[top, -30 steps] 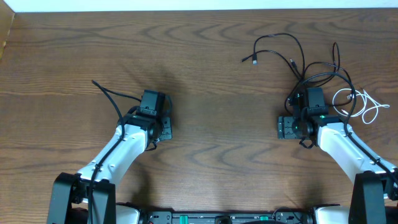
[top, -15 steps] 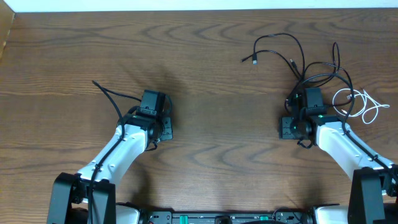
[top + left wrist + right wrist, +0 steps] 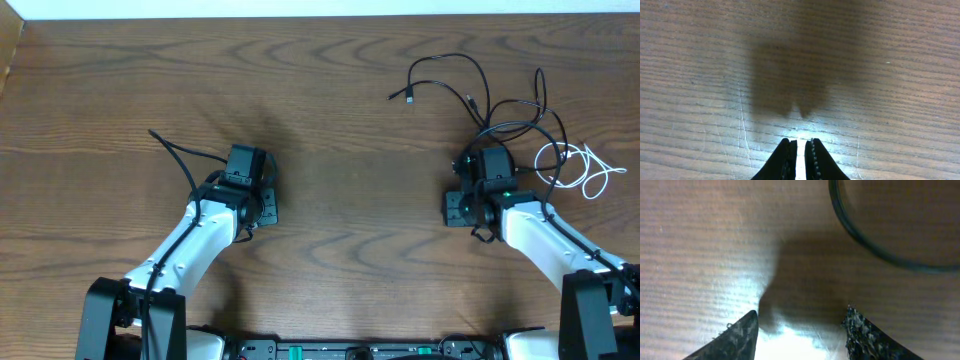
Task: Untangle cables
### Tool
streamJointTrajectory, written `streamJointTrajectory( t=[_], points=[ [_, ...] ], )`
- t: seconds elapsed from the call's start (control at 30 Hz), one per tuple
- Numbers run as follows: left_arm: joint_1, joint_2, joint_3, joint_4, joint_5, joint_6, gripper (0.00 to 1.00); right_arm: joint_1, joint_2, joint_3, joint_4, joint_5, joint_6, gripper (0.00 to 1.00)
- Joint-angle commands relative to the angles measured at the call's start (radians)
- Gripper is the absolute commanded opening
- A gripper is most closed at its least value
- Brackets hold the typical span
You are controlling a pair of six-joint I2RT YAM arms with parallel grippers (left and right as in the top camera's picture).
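The cables lie at the table's far right in the overhead view: thin black cords (image 3: pixel 478 92) looped and crossing, with a plug end (image 3: pixel 409 97) pointing left, and one thin white cord (image 3: pixel 581 166) coiled at the right edge of the pile. My right gripper (image 3: pixel 487 157) sits at the pile's lower edge. In the right wrist view its jaws (image 3: pixel 802 312) are open and empty, low over the wood, with a curved black cord (image 3: pixel 875 250) just ahead of them. My left gripper (image 3: pixel 246 158) is far to the left, away from the cables, its jaws (image 3: pixel 800 141) shut and empty over bare wood.
A thicker black wire (image 3: pixel 172 150) belonging to the left arm sticks out over the table at the left. The white wall edge (image 3: pixel 320 8) runs along the back of the wooden table (image 3: pixel 330 130).
My right gripper has shifted a little left. The left arm and the cables have not moved.
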Motion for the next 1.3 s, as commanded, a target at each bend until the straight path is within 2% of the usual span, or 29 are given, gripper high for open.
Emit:
streamJointTrajectory(
  t=[0.0,0.07,0.1,0.2,0.4,0.47,0.83,1.03,1.07,1.1,1.13,1.17,1.2,1.27],
  points=[
    [0.006,0.011,-0.006,0.000,-0.002,-0.002,0.13,0.016,0.007,-0.030,0.013,-0.023,0.008,0.47],
    [0.006,0.011,-0.006,0.000,-0.002,-0.002,0.13,0.024,0.007,-0.031,0.023,-0.045,0.008,0.33],
    [0.006,0.011,-0.006,0.000,-0.002,-0.002,0.14,0.026,0.007,-0.031,0.024,-0.045,0.008,0.30],
    [0.006,0.011,-0.006,0.000,-0.002,-0.002,0.13,0.032,0.007,-0.031,0.033,-0.045,0.008,0.01],
    [0.006,0.011,-0.006,0.000,-0.002,-0.002,0.13,0.047,0.007,-0.031,0.068,-0.129,-0.039,0.01],
    [0.006,0.011,-0.006,0.000,-0.002,-0.002,0.08,0.050,0.007,-0.031,0.082,-0.167,-0.061,0.01],
    [0.003,0.011,-0.006,0.001,-0.002,0.011,0.07,0.053,0.002,-0.025,0.097,-0.228,-0.060,0.01],
    [0.003,0.011,-0.006,0.008,0.032,0.041,0.07,0.053,-0.076,-0.021,0.064,-0.211,-0.060,0.02],
    [0.003,0.011,-0.006,0.014,0.071,0.066,0.07,0.053,-0.095,-0.021,0.055,-0.204,-0.060,0.05],
    [0.003,0.011,-0.006,0.021,0.121,0.095,0.07,0.052,-0.117,-0.021,0.042,-0.190,-0.060,0.14],
    [0.003,0.011,-0.006,0.024,0.160,0.112,0.07,0.052,-0.138,-0.021,0.028,-0.175,-0.060,0.32],
    [0.003,0.011,-0.006,0.026,0.180,0.116,0.07,0.052,-0.155,-0.021,0.015,-0.162,-0.060,0.56],
    [0.003,0.011,-0.006,0.027,0.182,0.115,0.08,0.052,-0.171,-0.021,0.004,-0.147,-0.060,0.99],
    [0.003,0.011,-0.006,0.026,0.181,0.115,0.08,0.052,-0.187,-0.021,-0.007,-0.122,-0.060,0.99]
  ],
)
